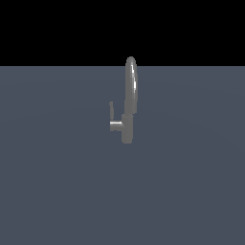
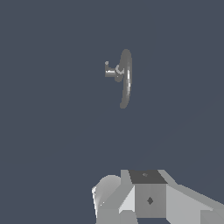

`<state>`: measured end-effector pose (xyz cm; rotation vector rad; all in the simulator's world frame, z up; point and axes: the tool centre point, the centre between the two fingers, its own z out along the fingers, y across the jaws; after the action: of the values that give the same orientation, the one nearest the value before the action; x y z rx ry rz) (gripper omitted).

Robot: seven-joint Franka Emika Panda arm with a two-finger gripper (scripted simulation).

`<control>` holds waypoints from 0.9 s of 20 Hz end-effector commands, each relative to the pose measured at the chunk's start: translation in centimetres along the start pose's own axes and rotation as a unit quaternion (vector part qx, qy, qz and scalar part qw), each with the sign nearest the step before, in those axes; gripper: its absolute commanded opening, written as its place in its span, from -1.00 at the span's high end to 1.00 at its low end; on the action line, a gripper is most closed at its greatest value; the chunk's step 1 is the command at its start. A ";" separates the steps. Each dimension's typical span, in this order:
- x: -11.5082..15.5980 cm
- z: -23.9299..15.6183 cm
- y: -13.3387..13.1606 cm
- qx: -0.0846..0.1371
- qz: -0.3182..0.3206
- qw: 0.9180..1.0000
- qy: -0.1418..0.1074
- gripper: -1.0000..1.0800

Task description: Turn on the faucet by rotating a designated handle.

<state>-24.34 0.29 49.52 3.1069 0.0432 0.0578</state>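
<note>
The faucet (image 1: pixel 129 119) stands alone on the flat grey-blue floor, with its tall narrow arched spout (image 1: pixel 131 81) rising from a short cylindrical body. A short horizontal stub (image 1: pixel 116 125) sticks out toward the exterior view's left and carries the handle (image 1: pixel 111 110), a thin lever pointing upward. The wrist view shows the faucet (image 2: pixel 126 78) from above and at a distance, its handle (image 2: pixel 106 65) beside the spout. Only part of my gripper (image 2: pixel 148 199) shows, as grey blocky shapes at the frame's edge, well apart from the faucet. Its fingers are not distinguishable. The arm does not appear in the exterior view.
A plain grey-blue floor (image 1: pixel 57 182) stretches around the faucet, ending at a black background (image 1: pixel 57 28) beyond its far edge. No other objects show.
</note>
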 end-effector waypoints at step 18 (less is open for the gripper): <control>0.1 0.2 -1.9 0.014 -0.002 1.000 -0.006 1.00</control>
<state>-24.25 2.11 49.02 3.1355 0.0625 0.0292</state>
